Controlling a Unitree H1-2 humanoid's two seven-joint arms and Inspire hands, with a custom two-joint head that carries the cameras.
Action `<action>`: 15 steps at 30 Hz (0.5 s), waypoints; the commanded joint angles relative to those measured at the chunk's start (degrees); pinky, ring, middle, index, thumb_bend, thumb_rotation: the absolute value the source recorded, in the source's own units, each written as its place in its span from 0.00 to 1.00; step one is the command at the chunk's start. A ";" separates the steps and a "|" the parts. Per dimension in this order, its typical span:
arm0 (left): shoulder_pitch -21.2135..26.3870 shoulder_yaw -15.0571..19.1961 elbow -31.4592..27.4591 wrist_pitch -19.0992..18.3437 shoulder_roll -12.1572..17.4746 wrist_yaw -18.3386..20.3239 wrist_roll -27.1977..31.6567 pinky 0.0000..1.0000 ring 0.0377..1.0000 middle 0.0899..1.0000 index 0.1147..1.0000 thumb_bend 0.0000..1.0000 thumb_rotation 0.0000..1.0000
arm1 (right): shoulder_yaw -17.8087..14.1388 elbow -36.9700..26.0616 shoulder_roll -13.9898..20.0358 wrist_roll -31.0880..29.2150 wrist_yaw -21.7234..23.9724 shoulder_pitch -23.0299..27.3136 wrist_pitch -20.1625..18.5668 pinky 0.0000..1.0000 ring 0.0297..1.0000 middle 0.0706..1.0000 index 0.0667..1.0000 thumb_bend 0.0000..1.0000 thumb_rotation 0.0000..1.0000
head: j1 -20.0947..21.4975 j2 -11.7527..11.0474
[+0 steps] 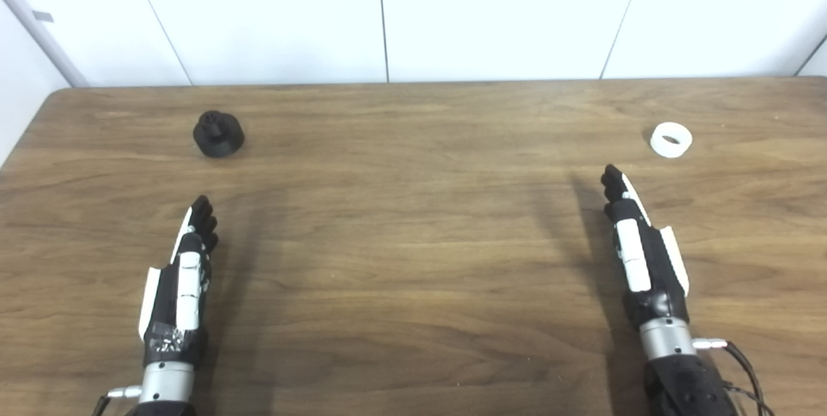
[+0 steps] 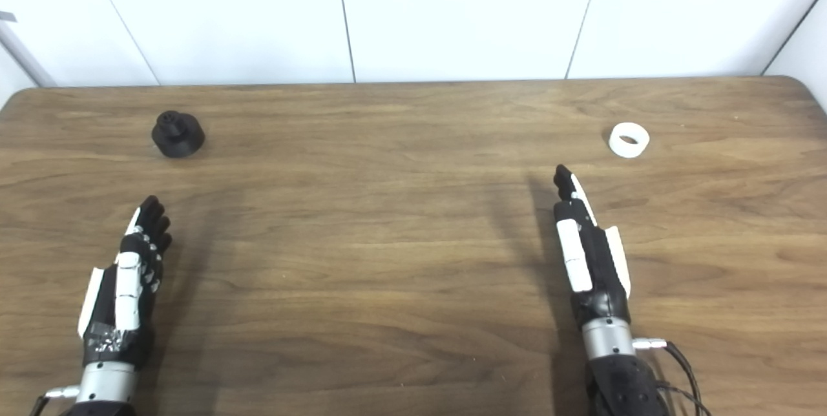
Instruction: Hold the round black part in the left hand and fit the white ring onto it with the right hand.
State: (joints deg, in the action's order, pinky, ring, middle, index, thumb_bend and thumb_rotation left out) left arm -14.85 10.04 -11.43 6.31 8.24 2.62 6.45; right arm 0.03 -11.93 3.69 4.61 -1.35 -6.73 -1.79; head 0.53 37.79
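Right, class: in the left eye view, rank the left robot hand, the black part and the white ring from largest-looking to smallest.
1. left robot hand, by far the largest, though it is also nearest the camera.
2. black part.
3. white ring, a little smaller than the black part; both lie about equally far back, so that comparison looks fair.

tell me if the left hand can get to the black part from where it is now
Probably yes. The round black part stands alone on the table, just ahead of the open left hand, with only bare wood between them and nothing in the way.
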 commanded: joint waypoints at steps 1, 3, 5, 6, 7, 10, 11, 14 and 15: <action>-0.21 0.20 -0.16 -0.48 0.65 -0.01 -0.14 1.00 1.00 1.00 1.00 0.50 1.00 | 0.19 -1.09 -0.75 -0.52 0.21 -0.61 0.06 1.00 0.98 0.96 0.94 0.57 1.00 | 0.03 0.04; -0.25 0.17 -0.18 -0.37 0.67 0.07 -0.12 1.00 1.00 1.00 1.00 0.50 1.00 | 0.18 -0.83 -0.68 -0.51 0.18 -0.63 0.46 1.00 0.98 0.95 0.94 0.57 1.00 | 0.08 0.10; -0.29 0.17 -0.31 -0.45 0.62 0.08 0.01 1.00 1.00 1.00 1.00 0.49 1.00 | 0.18 -0.62 -0.58 -0.54 0.23 -0.63 0.66 1.00 0.98 0.95 0.94 0.57 1.00 | 0.03 0.12; -0.32 0.19 -0.35 -0.44 0.58 0.07 0.09 1.00 1.00 1.00 1.00 0.49 1.00 | 0.18 -0.68 -0.58 -0.55 0.24 -0.66 0.58 1.00 0.98 0.95 0.94 0.58 1.00 | -0.01 0.13; -0.32 0.21 -0.37 -0.47 0.54 0.06 0.15 1.00 1.00 1.00 1.00 0.49 1.00 | 0.20 -0.81 -0.59 -0.47 0.21 -0.71 0.46 1.00 0.98 0.95 0.94 0.57 1.00 | -0.01 0.13; -0.36 0.18 -0.35 -0.49 0.54 0.07 0.15 1.00 1.00 1.00 1.00 0.50 1.00 | 0.23 -0.87 -0.47 -0.29 0.21 -0.75 0.57 1.00 0.98 0.95 0.94 0.56 1.00 | 0.17 0.12; -0.40 0.15 -0.36 -0.50 0.56 0.11 0.15 1.00 1.00 1.00 1.00 0.50 1.00 | 0.22 -0.84 -0.39 -0.29 0.26 -0.74 0.59 1.00 0.98 0.95 0.94 0.56 1.00 | 0.01 0.02; -0.39 -0.04 -0.20 -0.36 0.42 0.10 -0.10 1.00 1.00 1.00 1.00 0.49 1.00 | 0.04 -0.73 -0.16 -0.57 0.43 -0.68 0.37 1.00 0.98 0.96 0.94 0.57 1.00 | -1.40 -0.60; -0.33 -0.17 -0.05 -0.23 0.30 0.05 -0.31 1.00 1.00 1.00 1.00 0.49 1.00 | -0.08 -0.48 0.01 -0.58 0.44 -0.62 0.66 1.00 0.98 0.95 0.94 0.57 1.00 | -2.70 -1.10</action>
State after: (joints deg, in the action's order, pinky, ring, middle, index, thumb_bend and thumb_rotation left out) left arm -14.88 9.98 -11.45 6.33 8.24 2.66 6.45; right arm -0.07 -11.92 3.76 4.39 -1.29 -6.75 -1.75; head -0.78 37.18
